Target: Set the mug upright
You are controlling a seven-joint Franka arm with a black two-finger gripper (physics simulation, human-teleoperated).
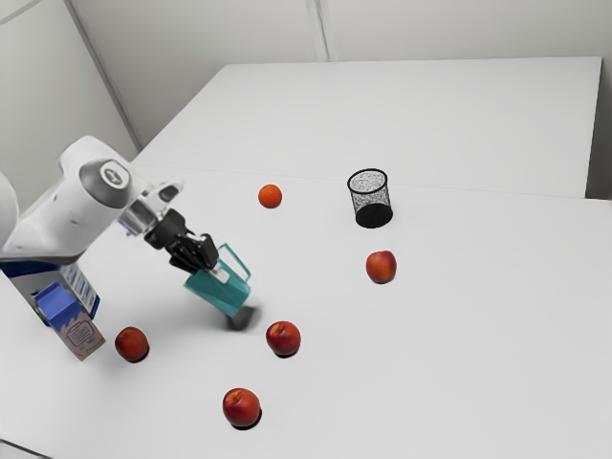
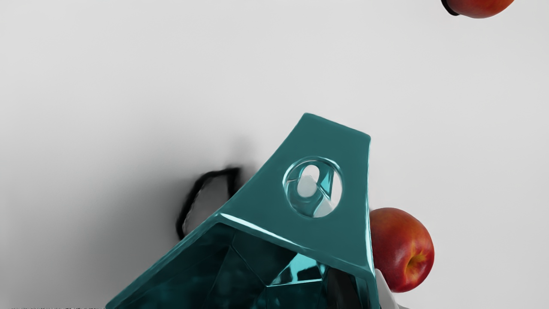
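The black gripper [image 1: 209, 264] is at the mouth of the teal mug [image 1: 226, 292] and it is closed on the wall of this mug. In the wrist view, one dark finger [image 2: 343, 287] is inside the mouth, and a light grey tip is outside, against the same wall, so only the wall is between them.

The mug is not upright: it is tilted, with its mouth toward the gripper and its base low, toward the table [image 1: 459, 363]. The handle [image 1: 235, 260] is on the side toward the exterior view's right. A dark shadow lies on the table just beside the base; I cannot tell if the base is touching.

Near the mug there is a red apple [image 1: 283, 338], and a second apple [image 1: 241, 407] is farther toward the viewer. Toward the exterior view's left stands a third apple [image 1: 132, 343], just beside a carton with blue top [image 1: 69, 320]. Behind this carton is a blue and white box [image 1: 84, 283], partly hidden. Toward the exterior view's right are a fourth apple [image 1: 381, 267] and, behind it, a black mesh cup [image 1: 370, 199]. The orange [image 1: 270, 196] lies well apart from the mug.
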